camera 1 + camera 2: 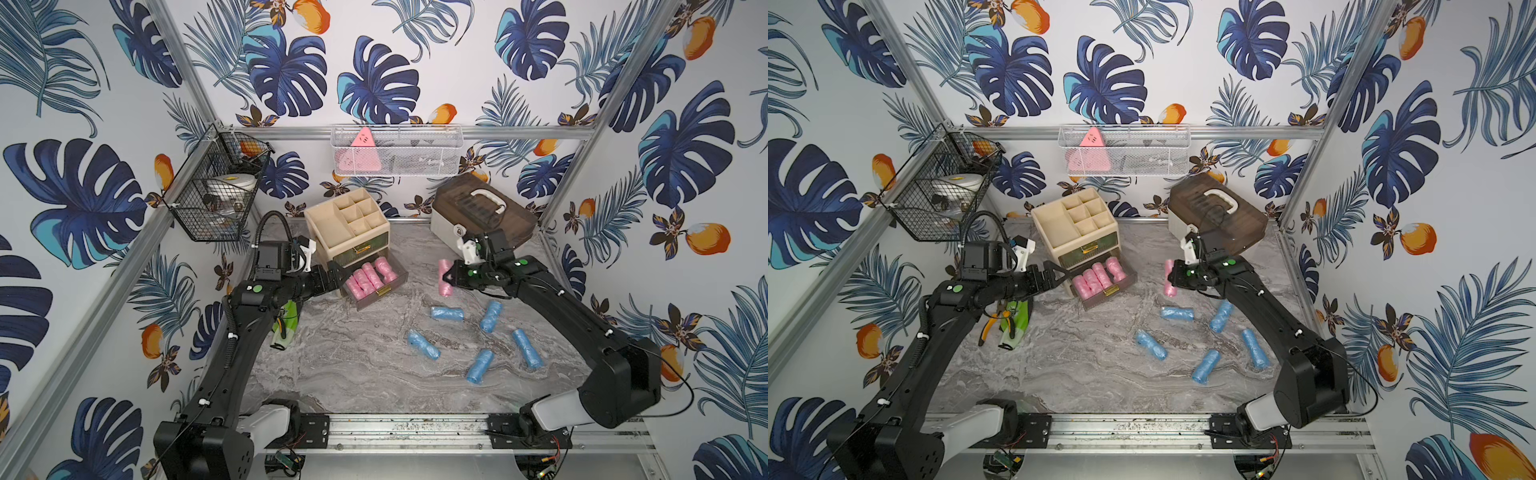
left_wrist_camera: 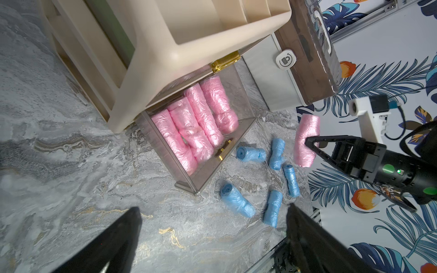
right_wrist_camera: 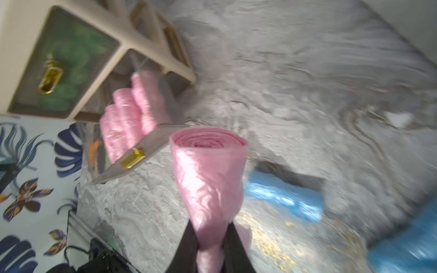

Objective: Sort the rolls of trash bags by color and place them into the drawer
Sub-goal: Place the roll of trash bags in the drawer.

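**Right wrist view:** green rolls [image 3: 71,54] show through the closed upper drawer [image 3: 28,89], a mere tint in both top views. The right gripper [image 1: 448,277] pinches a pink roll [image 1: 444,289] between its fingertips, near the open drawer [image 1: 380,293], which holds four pink rolls [image 1: 368,276]. The left gripper [image 1: 337,274] is spread wide beside that drawer. Five blue rolls [image 1: 447,313] lie on the tabletop [image 1: 353,374].

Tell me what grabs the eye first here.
A crinkly pink plastic roll sits pinched in the right gripper, between the beige drawer unit and the brown-lidded box. The smoky clear drawer stands pulled out holding four pink rolls, and five light blue rolls lie scattered on the grey marble tabletop.
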{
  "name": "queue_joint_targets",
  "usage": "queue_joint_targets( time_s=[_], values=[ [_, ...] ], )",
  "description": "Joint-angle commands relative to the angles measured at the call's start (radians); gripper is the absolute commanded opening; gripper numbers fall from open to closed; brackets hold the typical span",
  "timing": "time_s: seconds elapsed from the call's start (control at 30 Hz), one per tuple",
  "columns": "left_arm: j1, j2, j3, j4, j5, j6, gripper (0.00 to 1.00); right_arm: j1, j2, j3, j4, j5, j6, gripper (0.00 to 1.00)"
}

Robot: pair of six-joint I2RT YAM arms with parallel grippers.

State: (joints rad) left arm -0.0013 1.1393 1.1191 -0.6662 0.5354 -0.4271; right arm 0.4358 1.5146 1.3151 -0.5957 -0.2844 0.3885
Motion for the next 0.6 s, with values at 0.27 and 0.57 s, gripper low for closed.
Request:
queue_joint_targets(
  time_s=[0.27, 0.57],
  values=[
    [0.004, -0.012, 0.020, -0.027, -0.023, 0.002, 0.99, 0.213, 0.359, 0.420, -0.011, -0.108, -0.119, 0.03],
    [0.004, -0.013, 0.017, -0.031, -0.025, -0.001, 0.99, 0.229, 0.507, 0.558, -0.031, -0.099, -0.151, 0.03]
  ],
)
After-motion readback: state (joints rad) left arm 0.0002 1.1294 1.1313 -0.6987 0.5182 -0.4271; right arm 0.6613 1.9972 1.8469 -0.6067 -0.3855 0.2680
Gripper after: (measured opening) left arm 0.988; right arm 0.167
